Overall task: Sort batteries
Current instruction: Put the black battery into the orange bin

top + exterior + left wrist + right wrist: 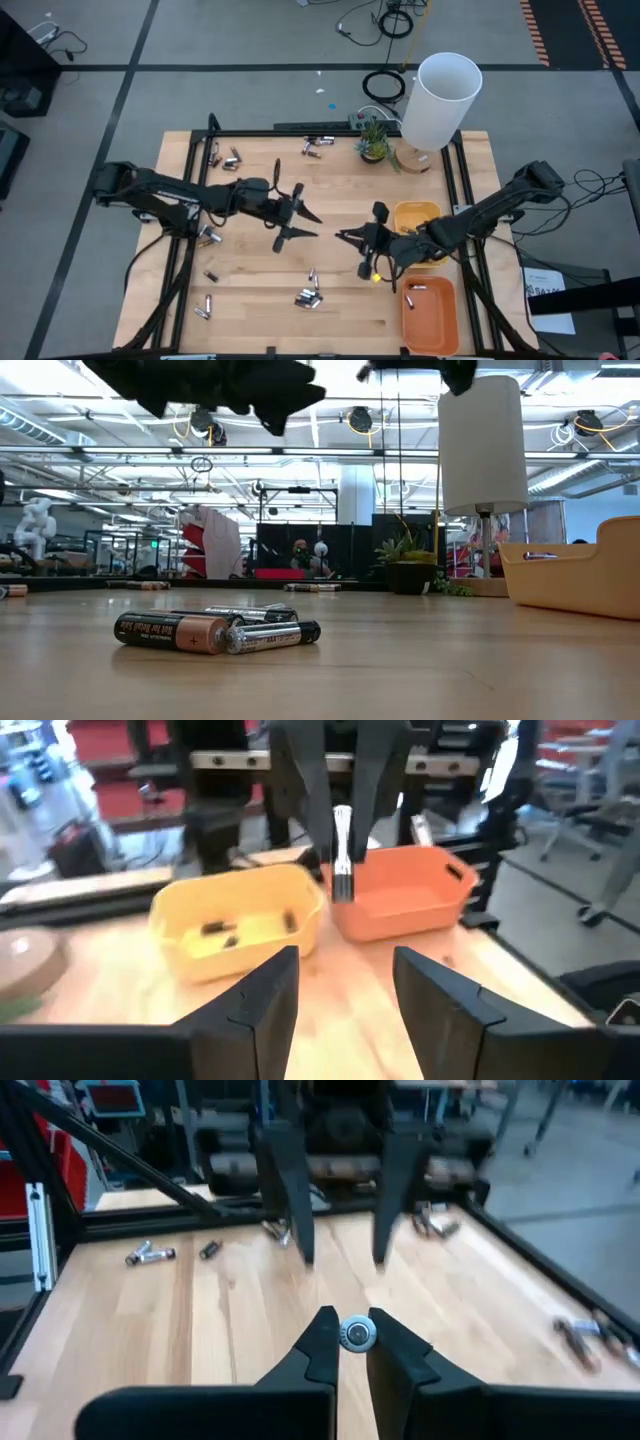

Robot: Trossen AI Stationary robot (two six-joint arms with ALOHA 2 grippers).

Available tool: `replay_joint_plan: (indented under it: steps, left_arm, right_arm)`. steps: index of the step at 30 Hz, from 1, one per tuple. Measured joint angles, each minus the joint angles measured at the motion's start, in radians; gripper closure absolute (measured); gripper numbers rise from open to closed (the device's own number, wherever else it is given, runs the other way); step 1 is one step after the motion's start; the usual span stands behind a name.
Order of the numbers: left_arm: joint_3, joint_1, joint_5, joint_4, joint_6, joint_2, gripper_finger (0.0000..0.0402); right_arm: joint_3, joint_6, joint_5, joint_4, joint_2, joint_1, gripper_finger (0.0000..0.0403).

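My right gripper (348, 1330) is shut on a silvery battery (343, 850) above the middle of the table. My left gripper (345, 985) faces it a short way to the table's left, open, with nothing between its fingers. In the high view the two grippers, left (312, 226) and right (342, 237), nearly meet tip to tip. Loose batteries (308, 297) lie on their sides on the wood near the front edge, and they also show in the low view as batteries (215, 632). More batteries (318, 143) lie at the far edge. My right gripper pinches the battery between its two fingers (372, 790), which come from the table's right, slanting a little down. In its own wrist view the battery's round end (357, 1333) shows between the fingertips. In the left wrist view the battery's body (343, 880) reaches below the fingers, clear of the table.
A yellow tray (400, 212) and an orange tray (432, 325) stand at the right, each with a battery or more inside. A tall white cylinder (440, 100) and a small plant (372, 140) stand at the back. More batteries (208, 237) lie scattered at the left.
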Motion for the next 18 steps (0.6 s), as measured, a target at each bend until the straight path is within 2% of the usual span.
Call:
replay_joint_plan:
  steps: [5, 8, 12, 18]
  left_arm:
    - [0.000, -0.020, -0.148, -0.238, 0.021, -0.102, 0.0226]
    - [0.000, -0.049, -0.232, -0.276, 0.033, -0.119, 0.0226]
    - [0.000, -0.072, -0.311, -0.281, 0.035, -0.121, 0.0226]
    - [0.000, -0.089, -0.336, -0.276, 0.028, -0.121, 0.0226]
  right_arm:
    - [0.000, 0.207, -0.014, -0.213, -0.081, 0.038, 0.0390]
    - [0.000, 0.347, -0.076, -0.319, -0.116, 0.059, 0.0390]
    - [0.020, 0.529, -0.222, -0.456, -0.135, 0.075, 0.0390]
    - [0.169, 0.771, -0.498, -0.771, -0.088, 0.108, 0.0390]
